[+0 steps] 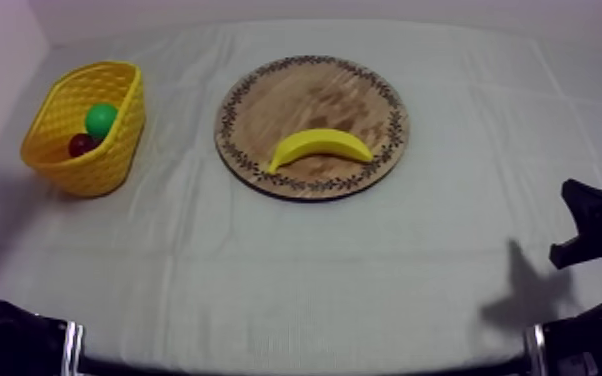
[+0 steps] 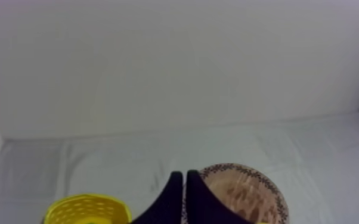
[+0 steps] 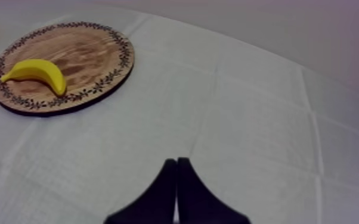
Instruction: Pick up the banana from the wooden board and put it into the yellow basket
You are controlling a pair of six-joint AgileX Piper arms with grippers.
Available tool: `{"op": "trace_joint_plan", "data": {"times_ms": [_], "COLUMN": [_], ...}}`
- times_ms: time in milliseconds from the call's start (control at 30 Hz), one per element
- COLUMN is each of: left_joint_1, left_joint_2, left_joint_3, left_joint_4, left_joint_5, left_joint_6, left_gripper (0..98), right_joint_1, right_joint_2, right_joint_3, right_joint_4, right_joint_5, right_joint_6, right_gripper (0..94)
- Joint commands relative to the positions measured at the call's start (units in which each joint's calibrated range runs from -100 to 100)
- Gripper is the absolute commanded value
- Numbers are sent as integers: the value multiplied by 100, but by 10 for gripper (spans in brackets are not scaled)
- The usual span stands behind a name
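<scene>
Banana [image 1: 321, 147] lies well apart from right claw [image 3: 176, 162].

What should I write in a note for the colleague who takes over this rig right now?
The left end effector is shut on nothing, moving, facing the yellow basket and the wooden board.
The right end effector is shut on nothing, over the cloth, apart from the board.
The banana lies on the board, untouched.
The basket stands left of the board and holds a green fruit and a small red fruit.
Done: nothing. Left: grasp the banana, carry it to the basket, release.
</scene>
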Motion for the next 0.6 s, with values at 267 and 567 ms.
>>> {"op": "trace_joint_plan", "data": {"times_ms": [267,567], "left_joint_1": [769,1292], "left_joint_2": [1415,2399], "left_joint_3": [-1279,-1784], "left_joint_4": [-228,-316], "left_joint_5": [639,1174], "left_joint_6": [-646,-1281], "left_gripper": [0,0], "right_joint_1": [0,0], "right_joint_2": [0,0], "right_joint_3": [-3,-3], "right_joint_4": [0,0], "right_joint_5": [-2,-2], "right_joint_6": [-1,-1], "right_gripper": [3,3]}}
